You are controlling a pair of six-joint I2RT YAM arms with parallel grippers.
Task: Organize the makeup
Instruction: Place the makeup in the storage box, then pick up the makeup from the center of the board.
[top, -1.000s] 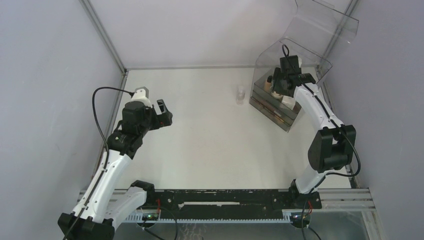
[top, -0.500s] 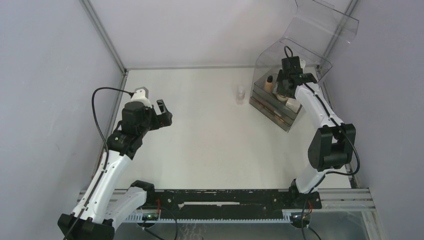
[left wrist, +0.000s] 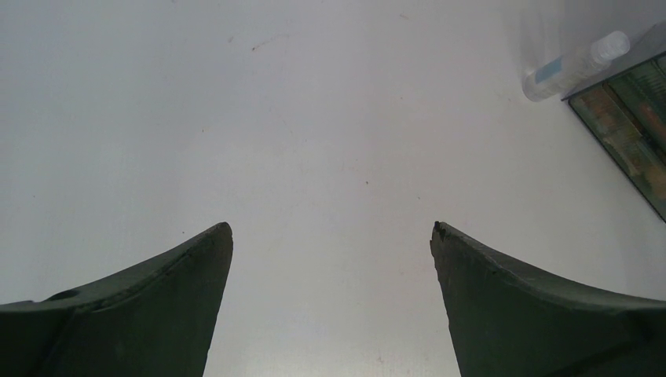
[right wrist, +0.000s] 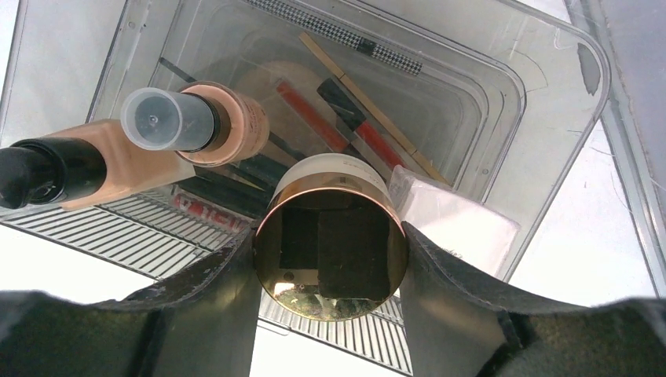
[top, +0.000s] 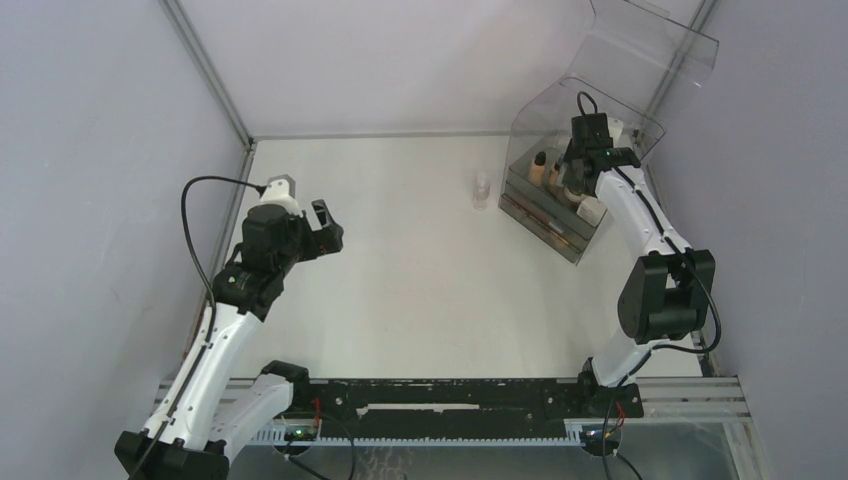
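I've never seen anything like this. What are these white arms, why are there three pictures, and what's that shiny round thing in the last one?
These are two robot arms bolted at the near edge of a white table. The wide picture comes from a fixed camera above and behind them. The other two come from small cameras on each wrist, so the dark wedges at the bottom are that arm's own fingers. The left tool is open and empty above bare table, with a small clear bottle farther off. The right tool is shut on a round gold-rimmed jar, held over a clear organizer that holds tan bottles and red lip sticks.
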